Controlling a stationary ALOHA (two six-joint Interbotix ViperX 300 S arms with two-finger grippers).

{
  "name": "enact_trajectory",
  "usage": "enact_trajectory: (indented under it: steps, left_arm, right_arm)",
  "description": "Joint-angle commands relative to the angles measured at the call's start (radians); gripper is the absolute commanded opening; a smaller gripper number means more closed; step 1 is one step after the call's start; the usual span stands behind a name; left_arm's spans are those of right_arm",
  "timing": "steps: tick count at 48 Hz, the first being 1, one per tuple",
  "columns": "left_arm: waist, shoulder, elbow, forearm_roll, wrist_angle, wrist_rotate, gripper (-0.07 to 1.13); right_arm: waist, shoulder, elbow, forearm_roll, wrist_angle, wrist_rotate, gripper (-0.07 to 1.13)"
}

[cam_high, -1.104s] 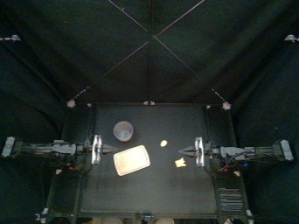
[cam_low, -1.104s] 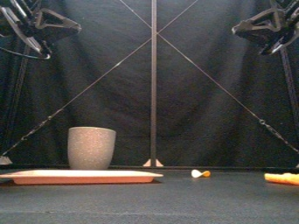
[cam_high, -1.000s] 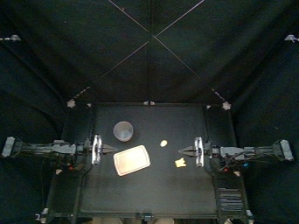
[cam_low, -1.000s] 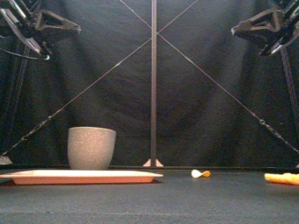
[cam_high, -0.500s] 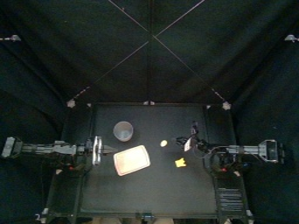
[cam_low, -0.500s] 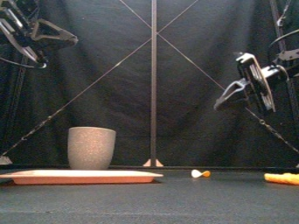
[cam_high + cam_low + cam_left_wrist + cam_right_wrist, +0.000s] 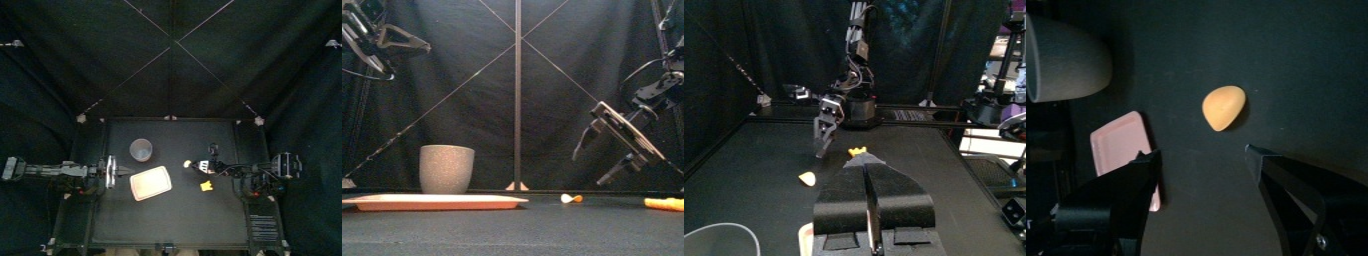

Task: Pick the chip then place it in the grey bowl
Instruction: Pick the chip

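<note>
Overhead, my right gripper hovers just beside the small pale-orange oval chip, which lies apart from the tall grey speckled cup. Front on, my jaws gape above it. My right wrist camera shows the chip ahead between open fingers: I judge I'm reaching, so next I descend and close. My left gripper rests at the left, clenched and empty.

Chip: small, pale yellow-orange, egg-shaped, lying flat. Sits just ahead of right gripper, in line with gap between its spread jaws, untouched. From front, chip lower than gripper, toward booth middle. Grey bowl: tall speckled grey cup, upright, mouth up. Stands beyond chip from gripper, off to one side, well apart from both.
</note>
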Motion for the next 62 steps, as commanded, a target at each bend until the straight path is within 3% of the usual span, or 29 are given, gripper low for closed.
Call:
enact_trajectory:
  steps: [1, 39, 49, 55, 62]
  left_arm:
    - [0.002, 0.005, -0.014, -0.006, -0.008, 0.0, -0.01]
    - [-0.005, 0.003, -0.018, -0.014, -0.009, -0.002, -0.01]
    - [-0.005, 0.003, -0.02, -0.014, -0.009, -0.002, -0.01]
    - [-0.006, 0.002, -0.021, -0.014, -0.009, -0.002, -0.01]
    - [-0.006, -0.005, -0.017, -0.014, -0.009, -0.002, -0.01]
  right_arm:
    - [-0.002, 0.032, -0.032, 0.002, -0.008, 0.031, 0.98]
    - [-0.061, 0.195, -0.143, -0.018, -0.002, 0.025, 0.98]
    - [-0.074, 0.235, -0.184, -0.084, -0.003, 0.025, 0.95]
    - [-0.081, 0.264, -0.215, -0.12, 0.003, 0.026, 0.88]
    - [-0.084, 0.278, -0.227, -0.138, 0.014, 0.026, 0.7]
